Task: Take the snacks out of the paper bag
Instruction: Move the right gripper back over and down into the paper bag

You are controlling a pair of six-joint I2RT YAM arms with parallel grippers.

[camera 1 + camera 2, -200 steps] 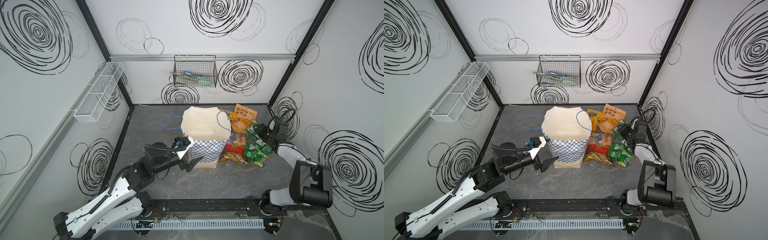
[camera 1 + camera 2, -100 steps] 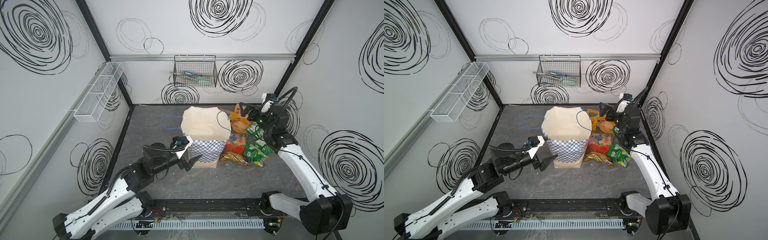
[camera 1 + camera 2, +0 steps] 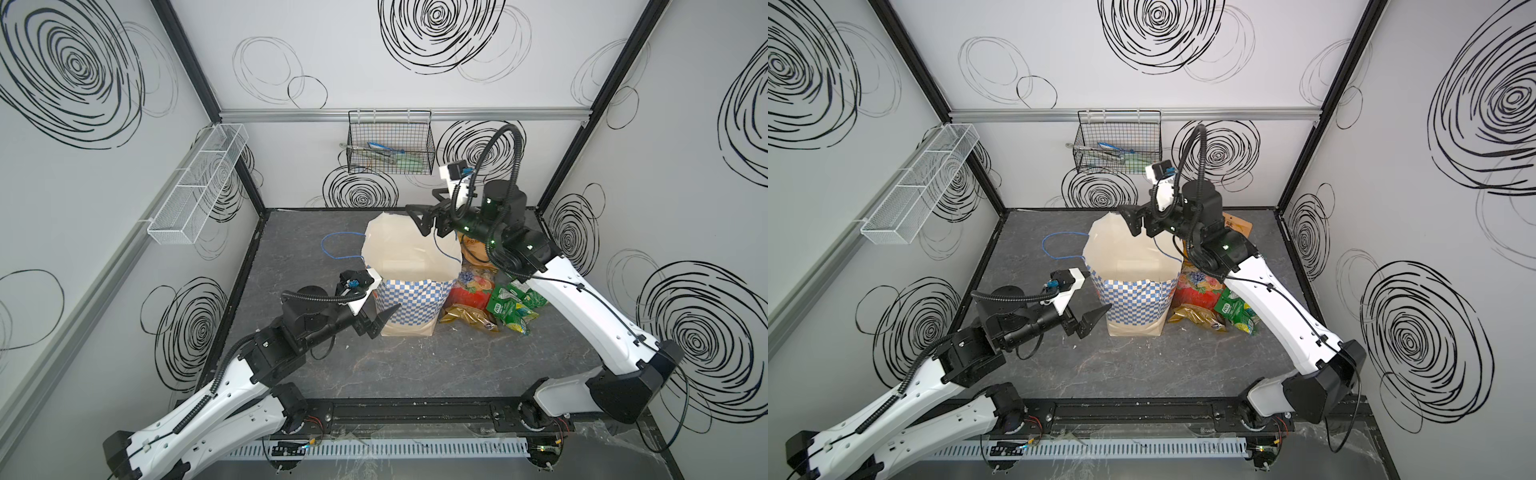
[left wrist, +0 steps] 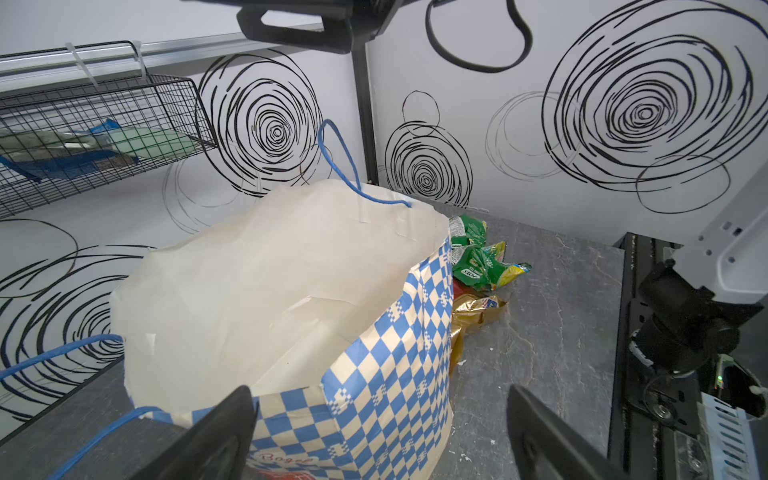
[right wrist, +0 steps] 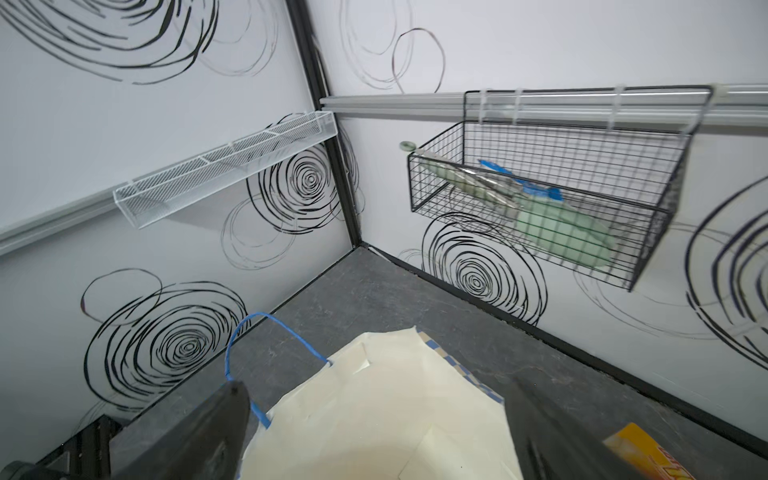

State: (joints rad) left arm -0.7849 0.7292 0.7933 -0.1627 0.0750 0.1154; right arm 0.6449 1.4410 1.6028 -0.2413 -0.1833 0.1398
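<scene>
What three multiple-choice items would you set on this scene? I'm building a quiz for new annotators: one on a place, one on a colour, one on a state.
1. Where do the visible snacks lie?
A. inside the paper bag
B. on the table beside it
C. underneath it

2. What colour are the bag's cord handles?
A. red
B. blue
C. black

3. How is the right gripper?
A. shut on a packet
B. open, over the bag's mouth
C. open, flat on the table

Key:
1 B, in both top views the packets are piled on the table next to the bag.
2 B, both loops at the rim are blue.
3 B, its fingers stand apart with nothing between them, above the bag's rim.
</scene>
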